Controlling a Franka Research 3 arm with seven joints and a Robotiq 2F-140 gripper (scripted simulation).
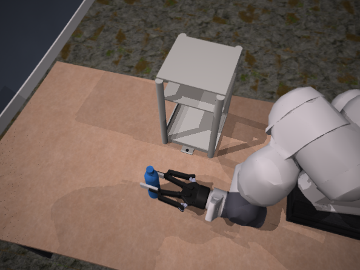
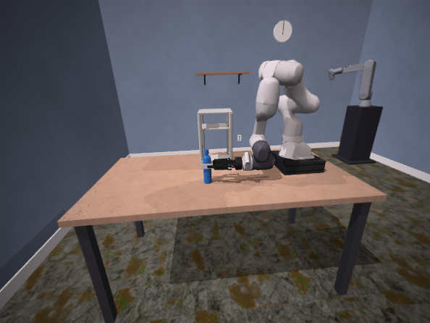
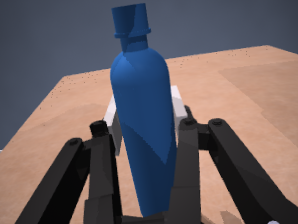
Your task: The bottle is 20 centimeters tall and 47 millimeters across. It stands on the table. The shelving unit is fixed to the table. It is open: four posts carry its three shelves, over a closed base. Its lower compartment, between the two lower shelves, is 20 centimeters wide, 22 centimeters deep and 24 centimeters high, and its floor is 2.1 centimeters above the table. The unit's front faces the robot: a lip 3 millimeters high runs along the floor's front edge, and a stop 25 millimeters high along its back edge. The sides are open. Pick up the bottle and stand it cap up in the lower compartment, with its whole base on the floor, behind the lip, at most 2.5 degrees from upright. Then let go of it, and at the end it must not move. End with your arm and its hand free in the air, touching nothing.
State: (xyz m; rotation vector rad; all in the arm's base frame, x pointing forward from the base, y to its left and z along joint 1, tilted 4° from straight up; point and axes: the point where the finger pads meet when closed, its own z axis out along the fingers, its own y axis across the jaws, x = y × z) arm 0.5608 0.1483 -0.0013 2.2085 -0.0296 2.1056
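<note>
The blue bottle (image 1: 152, 181) stands cap up on the table, in front of the shelving unit and to its left. It also shows in the exterior view (image 2: 207, 168) and the wrist view (image 3: 143, 116). My gripper (image 1: 150, 183) reaches in level from the right and is shut on the bottle's body at about mid height, one finger pad on each side (image 3: 145, 119). The bottle's base rests on the table top (image 2: 207, 182). The grey shelving unit (image 1: 195, 94) stands behind; its lower compartment (image 1: 194, 128) holds nothing.
The robot's base (image 2: 298, 161) sits on a black plate at the table's right rear. A small grey bracket (image 1: 187, 149) lies at the shelf's front foot. A second arm on a black pedestal (image 2: 358, 132) stands off the table.
</note>
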